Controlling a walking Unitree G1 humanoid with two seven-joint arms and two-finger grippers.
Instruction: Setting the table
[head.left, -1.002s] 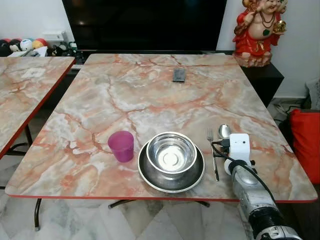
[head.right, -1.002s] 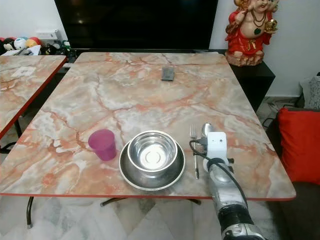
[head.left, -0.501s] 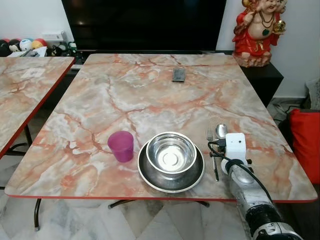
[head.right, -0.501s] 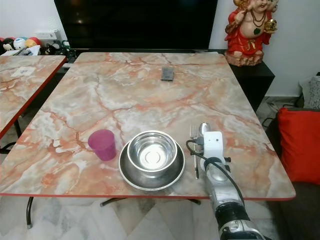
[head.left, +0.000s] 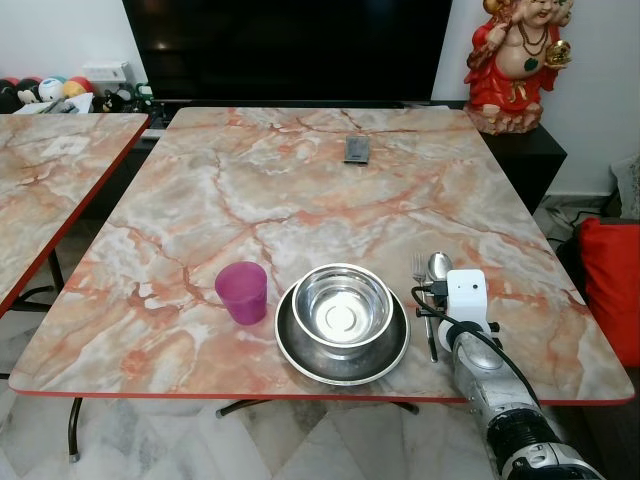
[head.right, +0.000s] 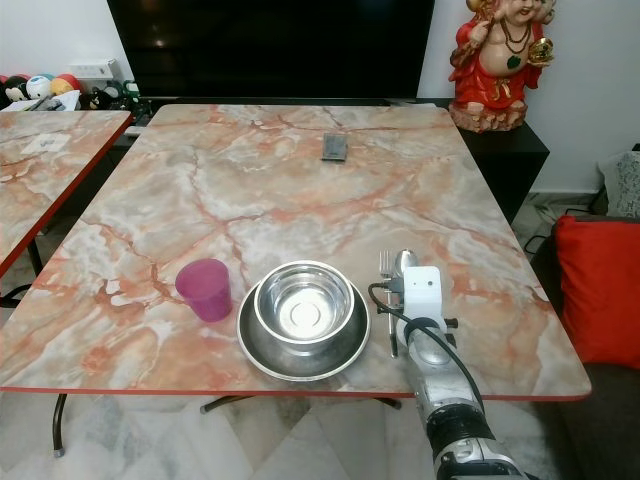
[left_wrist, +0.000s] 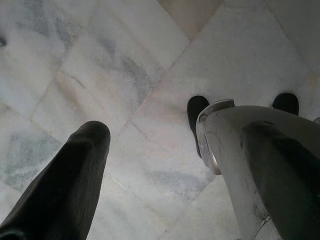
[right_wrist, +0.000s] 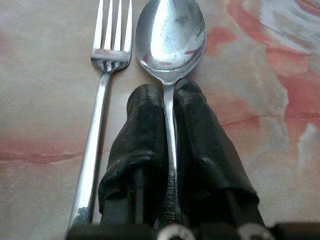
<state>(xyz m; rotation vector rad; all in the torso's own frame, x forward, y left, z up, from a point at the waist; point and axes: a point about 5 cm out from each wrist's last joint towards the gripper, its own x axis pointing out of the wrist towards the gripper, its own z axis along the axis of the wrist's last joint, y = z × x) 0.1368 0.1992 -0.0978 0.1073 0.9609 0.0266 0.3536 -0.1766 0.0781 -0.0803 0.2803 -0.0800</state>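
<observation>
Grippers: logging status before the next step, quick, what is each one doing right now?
Left gripper: open, holding nothing, hanging over the floor.
Right gripper: shut on the spoon, beside the fork on the table.

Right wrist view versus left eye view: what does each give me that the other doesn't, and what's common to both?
Right wrist view: the right gripper with its fingers shut on the spoon handle.

Left eye view: the purple cup, the bowl sitting in the plate, the remote, the statue.

Both: fork and spoon lying side by side on the marble table.
</observation>
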